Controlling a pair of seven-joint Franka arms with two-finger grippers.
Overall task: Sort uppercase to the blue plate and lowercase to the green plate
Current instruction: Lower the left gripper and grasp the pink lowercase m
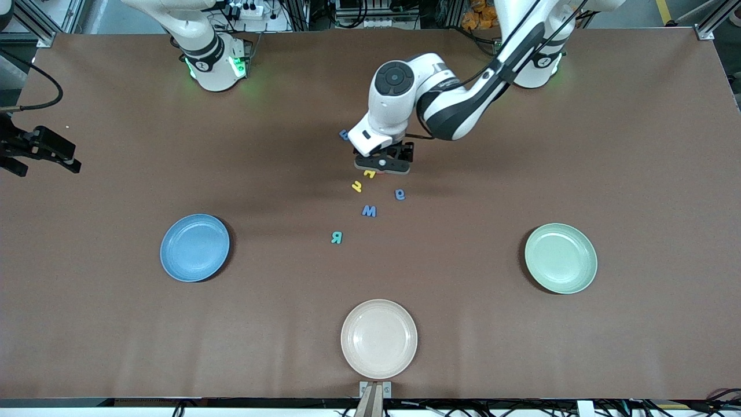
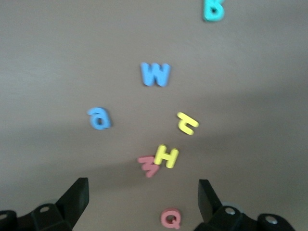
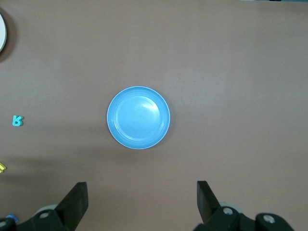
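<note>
On blue plate (image 1: 195, 248) and green plate (image 1: 560, 258): no letters

In the front view the left hand (image 1: 383, 164) hides the red Q (image 2: 170, 218) and partly the yellow H (image 1: 369, 173).

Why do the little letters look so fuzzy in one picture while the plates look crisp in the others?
Left wrist view: soft and smeared, the yellow H and red Q have blurred edges, and a shadow band darkens the table. Right wrist view: sharp, with a pale sheen on the blue plate. Front view: even light; the blue and green plates each throw a dark crescent shadow, and the left arm shades the table beneath it.
</note>
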